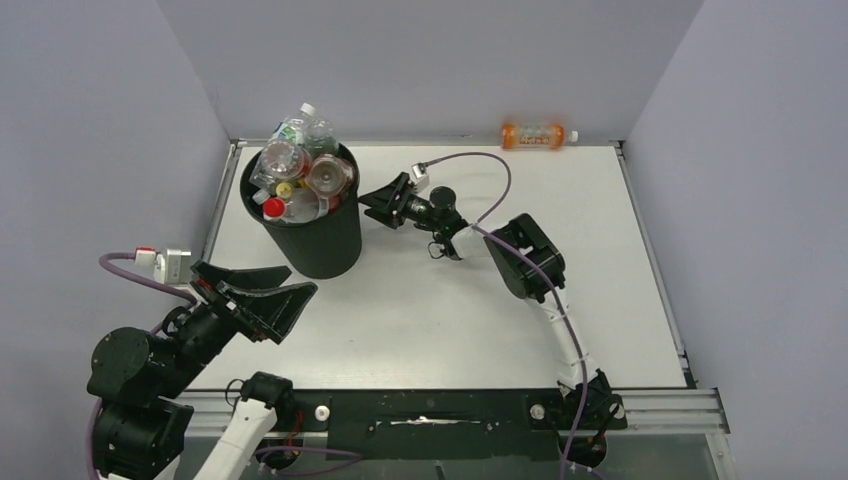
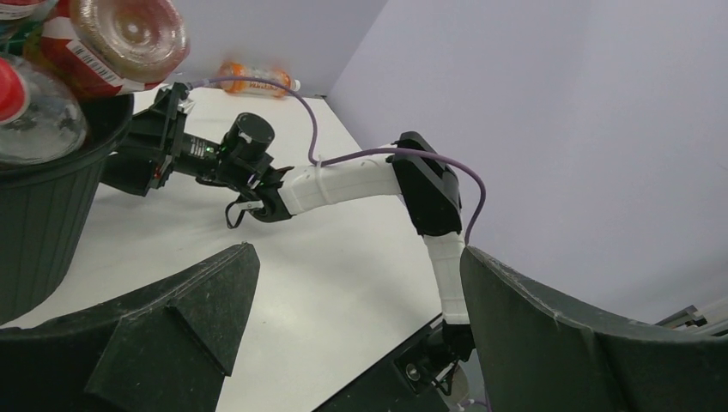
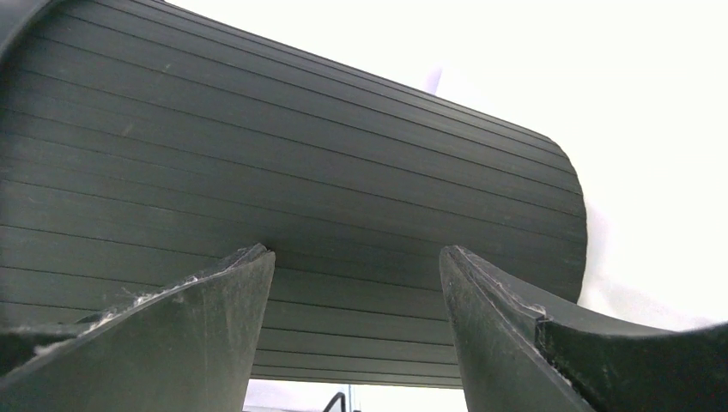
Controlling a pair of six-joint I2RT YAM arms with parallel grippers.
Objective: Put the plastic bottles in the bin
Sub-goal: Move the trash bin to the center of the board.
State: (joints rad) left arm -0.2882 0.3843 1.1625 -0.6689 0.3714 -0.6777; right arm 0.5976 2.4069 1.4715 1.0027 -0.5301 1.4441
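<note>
Plastic bottles (image 1: 300, 172) half-hidden inside bin (image 1: 322, 245)

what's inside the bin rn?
A heap of plastic bottles rising past the rim of the bin: mostly clear, one red cap, one yellow cap, a white-capped one sticking up behind. Anything lower down, and the floor, is covered by the heap.

A white table (image 1: 450, 320) is sitting between pale lavender walls (image 1: 430, 60) that are enclosing it on three sides, while a metal rail (image 1: 670, 408) is running along its near edge.
</note>
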